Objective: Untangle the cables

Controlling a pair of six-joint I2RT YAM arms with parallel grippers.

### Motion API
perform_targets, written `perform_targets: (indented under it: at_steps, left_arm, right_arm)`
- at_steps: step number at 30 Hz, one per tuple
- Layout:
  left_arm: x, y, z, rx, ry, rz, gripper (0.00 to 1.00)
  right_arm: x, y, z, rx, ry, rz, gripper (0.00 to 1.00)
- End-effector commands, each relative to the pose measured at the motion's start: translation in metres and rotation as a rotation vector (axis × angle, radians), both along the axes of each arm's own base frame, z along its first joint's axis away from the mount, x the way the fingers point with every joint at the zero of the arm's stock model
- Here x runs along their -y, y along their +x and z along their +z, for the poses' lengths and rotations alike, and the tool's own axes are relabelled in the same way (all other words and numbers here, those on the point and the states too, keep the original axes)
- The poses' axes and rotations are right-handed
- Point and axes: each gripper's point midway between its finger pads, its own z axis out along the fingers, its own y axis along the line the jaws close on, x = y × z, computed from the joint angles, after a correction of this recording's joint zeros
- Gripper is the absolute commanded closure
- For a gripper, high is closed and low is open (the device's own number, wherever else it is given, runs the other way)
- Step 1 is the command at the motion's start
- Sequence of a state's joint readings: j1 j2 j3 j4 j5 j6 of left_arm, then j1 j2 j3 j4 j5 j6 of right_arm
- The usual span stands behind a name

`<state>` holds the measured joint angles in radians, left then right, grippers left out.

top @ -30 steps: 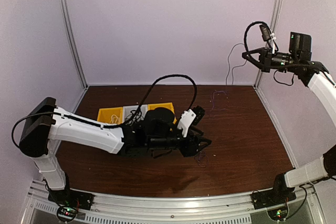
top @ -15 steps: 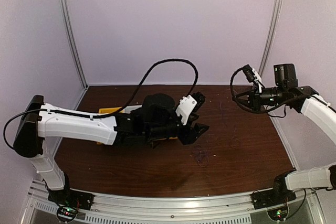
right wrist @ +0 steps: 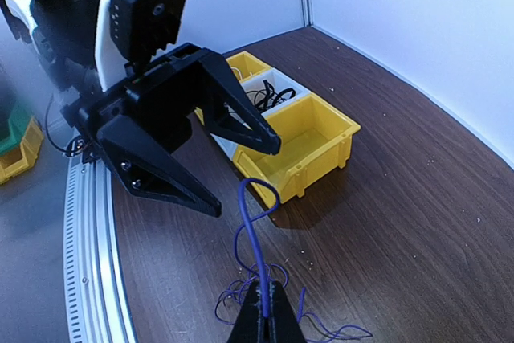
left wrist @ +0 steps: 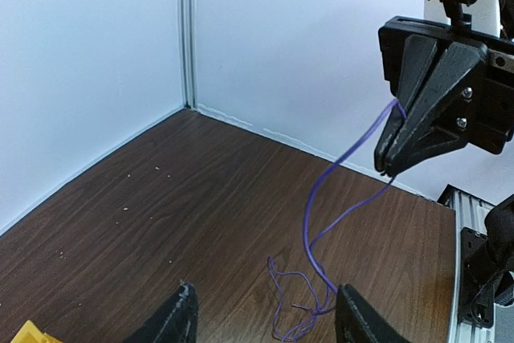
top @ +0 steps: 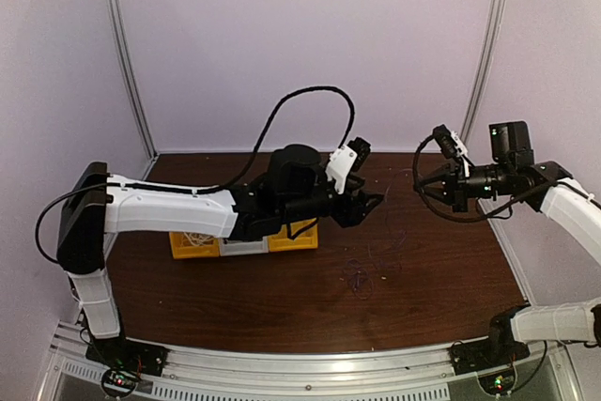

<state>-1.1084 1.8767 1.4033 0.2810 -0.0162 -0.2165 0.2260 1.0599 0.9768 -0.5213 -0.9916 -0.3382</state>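
Observation:
A thin dark blue cable [right wrist: 255,234] rises from a loose tangle [left wrist: 299,311] on the brown table to my right gripper [right wrist: 265,304], which is shut on it. In the top view the right gripper [top: 420,182] hangs above the table at the right, with the blue tangle [top: 360,279] lying below and to its left. My left gripper [top: 366,208] hovers open a short way from it, with nothing between its fingers [left wrist: 181,315]. The left gripper [right wrist: 241,178] points at the raised strand without touching it. Black cables [right wrist: 263,95] lie in a white bin.
A row of small bins sits under the left forearm: a yellow bin [right wrist: 317,138], the white bin [right wrist: 277,78] and another yellow bin [right wrist: 247,62]. In the top view the row of bins [top: 242,243] stands left of centre. Walls enclose the table's back and sides.
The right arm came down and leftward with the blue cable in its grip. The left arm rose higher and swung back, its jaws a little wider; the bins now show in front of it.

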Motion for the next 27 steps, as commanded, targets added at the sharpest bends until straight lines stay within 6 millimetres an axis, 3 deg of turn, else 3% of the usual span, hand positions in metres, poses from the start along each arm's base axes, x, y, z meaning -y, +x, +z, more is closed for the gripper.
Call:
perform_targets:
  at_steps: [1,7,12,15,22,27]
  left_arm:
    - [0.022,-0.013,0.038,0.072,-0.115,-0.164,0.41]
    - [0.042,-0.01,0.048,0.111,-0.136,-0.218,0.45]
    - [0.045,-0.01,0.06,0.131,-0.18,-0.255,0.51]
    - [0.048,-0.013,0.065,0.14,-0.195,-0.283,0.6]
    - [0.05,-0.015,0.069,0.149,-0.206,-0.317,0.92]
    - [0.051,-0.012,0.073,0.154,-0.207,-0.313,1.0]
  right_arm:
    - [-0.004,-0.01,0.001,0.019,0.01,0.043,1.0]
    - [-0.005,-0.009,-0.002,0.012,0.009,0.049,1.0]
    - [-0.005,-0.011,-0.002,0.016,0.008,0.051,1.0]
    - [-0.005,-0.01,-0.003,0.011,0.008,0.051,1.0]
    - [-0.006,-0.008,-0.001,0.011,0.01,0.049,1.0]
    - [-0.005,-0.007,0.004,0.02,0.006,0.043,1.0]
